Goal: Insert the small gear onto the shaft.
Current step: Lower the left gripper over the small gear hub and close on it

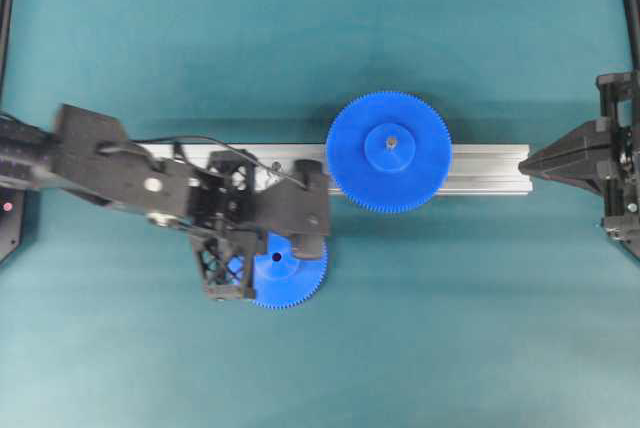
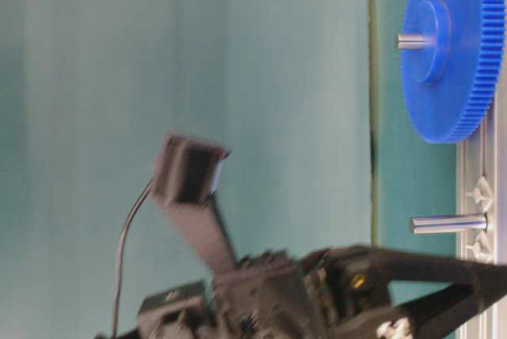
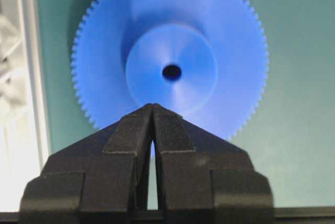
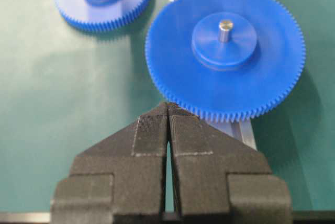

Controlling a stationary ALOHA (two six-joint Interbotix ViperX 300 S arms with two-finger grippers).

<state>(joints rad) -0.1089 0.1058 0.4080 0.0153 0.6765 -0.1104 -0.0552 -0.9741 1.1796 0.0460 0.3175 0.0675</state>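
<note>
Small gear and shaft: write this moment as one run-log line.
small gear: on mat, unheld | shaft: bare | left gripper: shut, over gear | right gripper: shut

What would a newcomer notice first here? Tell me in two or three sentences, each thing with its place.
First the large blue gear, already seated on its pin on the aluminium rail across the middle of the green table. Next the small gear, lying flat on the mat just in front of the rail, with the left hand shut and hovering over it. The bare shaft still stands empty on the rail.
</note>
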